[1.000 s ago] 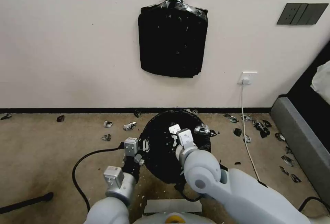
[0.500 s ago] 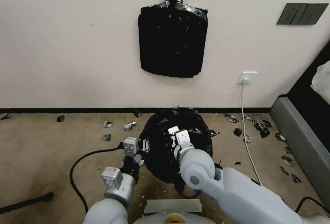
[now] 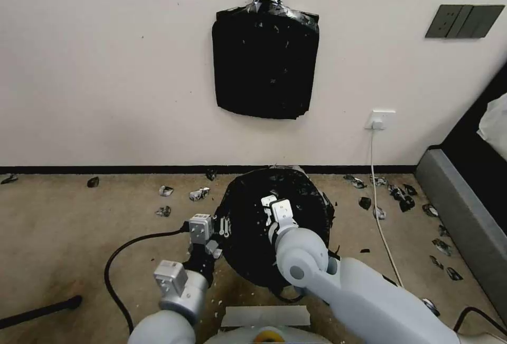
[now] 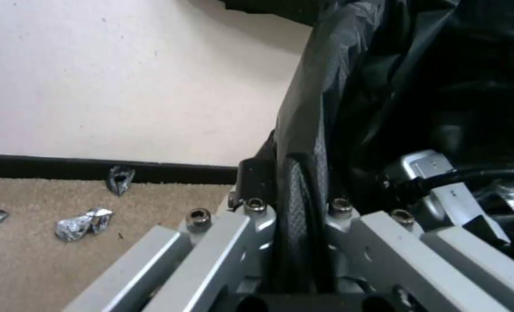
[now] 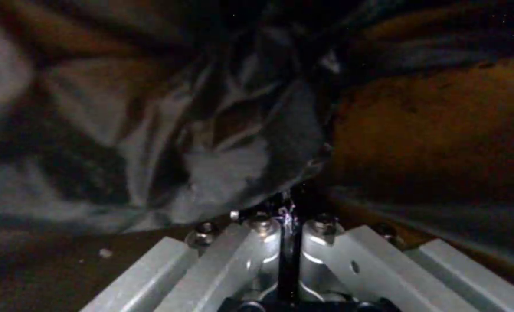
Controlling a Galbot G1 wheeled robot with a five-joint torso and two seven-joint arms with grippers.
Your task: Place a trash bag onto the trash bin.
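Right, from the head camera I see the trash bag point(image 3: 274, 228) draped as a black, wrinkled mound on the carpet just in front of the wall's dark baseboard, covering whatever stands under it (I cannot make out any white of the bin). My left hand point(image 3: 221, 226) sits at the mound's left edge, and in its wrist camera the fingers point(image 4: 251, 173) are pinched narrow onto a fold of the film point(image 4: 326, 86). My right hand point(image 3: 268, 208) reaches down over the top of the mound; its wrist camera shows the jaws closed tight with glossy film point(image 5: 228, 130) bunched right at the tips. On the wall above hangs a flat black stack of bags point(image 3: 265, 64), and small black scraps point(image 3: 199, 193) lie scattered on the floor.
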